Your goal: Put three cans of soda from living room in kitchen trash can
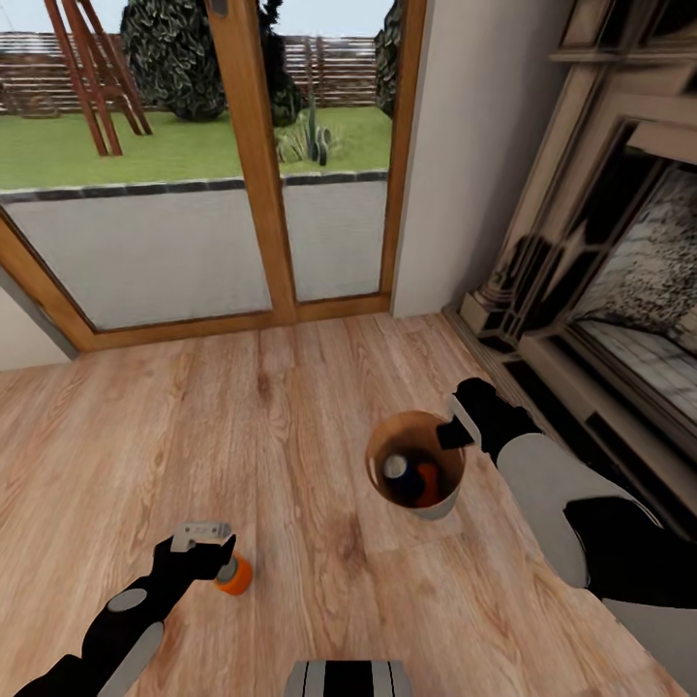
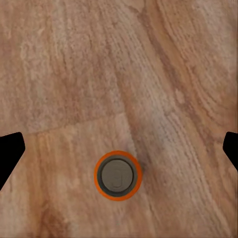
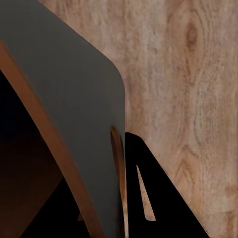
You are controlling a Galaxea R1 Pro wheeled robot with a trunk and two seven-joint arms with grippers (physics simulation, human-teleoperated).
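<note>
The tash can (image 1: 440, 503), pale outside and copper-brown inside, stands on the wood floor of the living room. My right gripper (image 1: 453, 432) is shut on its right rim; in the right wrist view a black finger (image 3: 148, 198) presses the outside of the bin wall (image 3: 74, 114). Inside the bin lie a dark blue can of soda (image 1: 402, 474) and an orange one (image 1: 430, 482). A third, orange can (image 1: 234, 575) stands upright on the floor. My left gripper (image 1: 215, 554) hovers over it, open; from above, the can (image 2: 117, 175) sits between the wide-apart fingertips (image 2: 10, 153).
Wood-framed glass doors (image 1: 261, 165) close the far side, with a garden beyond. An ornate stone fireplace (image 1: 600, 290) runs along the right, close behind my right arm. Light wood floor (image 1: 242, 416) stretches between the doors and the bin.
</note>
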